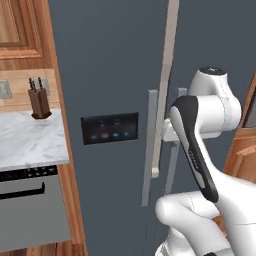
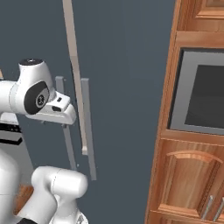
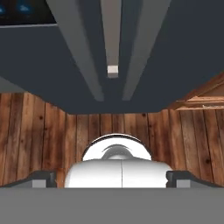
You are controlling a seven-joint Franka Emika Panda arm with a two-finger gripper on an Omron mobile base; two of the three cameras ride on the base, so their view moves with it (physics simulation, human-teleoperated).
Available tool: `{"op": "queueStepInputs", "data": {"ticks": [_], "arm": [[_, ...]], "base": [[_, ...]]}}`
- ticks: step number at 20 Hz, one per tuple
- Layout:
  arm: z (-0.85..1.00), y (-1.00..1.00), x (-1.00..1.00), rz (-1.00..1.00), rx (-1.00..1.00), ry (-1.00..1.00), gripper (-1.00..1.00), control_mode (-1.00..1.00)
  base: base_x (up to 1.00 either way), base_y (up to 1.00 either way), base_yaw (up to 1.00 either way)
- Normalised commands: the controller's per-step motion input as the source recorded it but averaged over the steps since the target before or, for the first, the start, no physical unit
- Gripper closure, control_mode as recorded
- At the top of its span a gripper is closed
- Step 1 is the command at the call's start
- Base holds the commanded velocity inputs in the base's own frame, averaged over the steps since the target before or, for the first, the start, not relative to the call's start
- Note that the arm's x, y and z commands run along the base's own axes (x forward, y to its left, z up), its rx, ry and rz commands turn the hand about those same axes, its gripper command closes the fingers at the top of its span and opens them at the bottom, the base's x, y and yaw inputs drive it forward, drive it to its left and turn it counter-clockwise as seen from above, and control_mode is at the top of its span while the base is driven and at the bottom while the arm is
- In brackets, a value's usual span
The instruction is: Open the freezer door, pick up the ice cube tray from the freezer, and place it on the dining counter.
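The freezer door (image 1: pixel 107 75) is the dark slate-grey panel on the left of the refrigerator front. It carries a black dispenser panel (image 1: pixel 110 128) with blue lights, and a long grey bar handle (image 1: pixel 148 150) runs down its right edge. In the left base view a pale strip (image 1: pixel 165 85) stands between this door and the plain dark grey door (image 1: pixel 210 35) to its right, widest at the top and ending in a blunt pale tip between the two handles. Whether the strip marks a door edge standing ajar cannot be determined. The plain door has its own grey handle (image 2: pixel 89 127), seen clearly in the right base view.

The white arm reaches forward, with its hand (image 2: pixel 59 109) just in front of the two bar handles, at about the height of the dispenser panel. The pincer (image 3: pixel 111 177) appears in the hand view, where its two dark finger tips (image 3: pixel 41 178) sit far apart at the lower left and lower right corners. The pincer is spread wide and holds nothing. No contact with either handle is visible; the handles lie ahead of the tips with the wooden floor (image 3: pixel 39 131) showing between.

To the left of the refrigerator, a marble counter (image 1: pixel 30 137) carries a knife block (image 1: pixel 39 102). To the right stands wooden cabinetry with a built-in oven (image 2: pixel 201 94).
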Motion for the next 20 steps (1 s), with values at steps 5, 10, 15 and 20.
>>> {"op": "queueStepInputs", "data": {"ticks": [5, 10, 15, 20], "arm": [[0.0, 0.0, 0.0, 0.0, 0.0, 0.0, -1.0, 1.0], [0.0, 0.0, 0.0, 0.0, 0.0, 0.0, -1.0, 1.0], [0.0, 0.0, 0.0, 0.0, 0.0, 0.0, -1.0, 1.0], [0.0, 0.0, 0.0, 0.0, 0.0, 0.0, -1.0, 1.0]], "base": [[0.0, -1.0, -0.01], [0.12, -0.43, -0.04], [0.48, 0.0, 0.0], [0.45, 0.0, 0.0]]}}
